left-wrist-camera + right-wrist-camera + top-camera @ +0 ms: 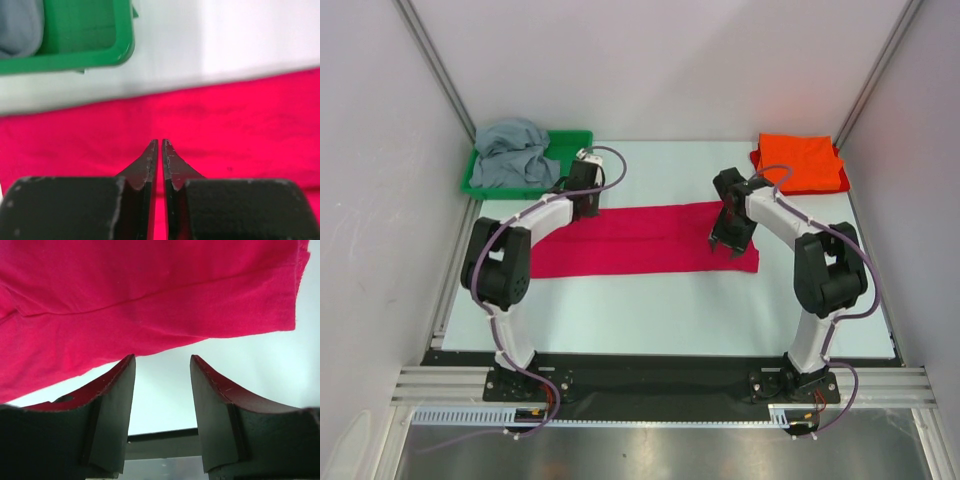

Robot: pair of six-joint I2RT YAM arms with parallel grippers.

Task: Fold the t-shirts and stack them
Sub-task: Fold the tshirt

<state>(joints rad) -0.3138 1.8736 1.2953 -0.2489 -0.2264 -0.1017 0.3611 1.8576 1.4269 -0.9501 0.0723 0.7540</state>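
Observation:
The crimson-pink t-shirt (640,240) lies flat as a long folded strip across the middle of the table. My left gripper (583,208) is at its far edge near the left end. In the left wrist view that gripper (160,142) is shut with only a thin slit, just above the pink cloth (225,125), and grips nothing. My right gripper (729,243) hovers over the strip's right end. In the right wrist view it (162,358) is open and empty, beside the shirt's near edge (150,290). The orange t-shirt (800,163) lies folded at the back right. The grey t-shirt (510,153) is crumpled in the tray.
A green plastic tray (570,140) stands at the back left and also shows in the left wrist view (75,60), with the grey cloth (17,25) inside. White walls close in the table on three sides. A black rail (660,370) runs along the near edge.

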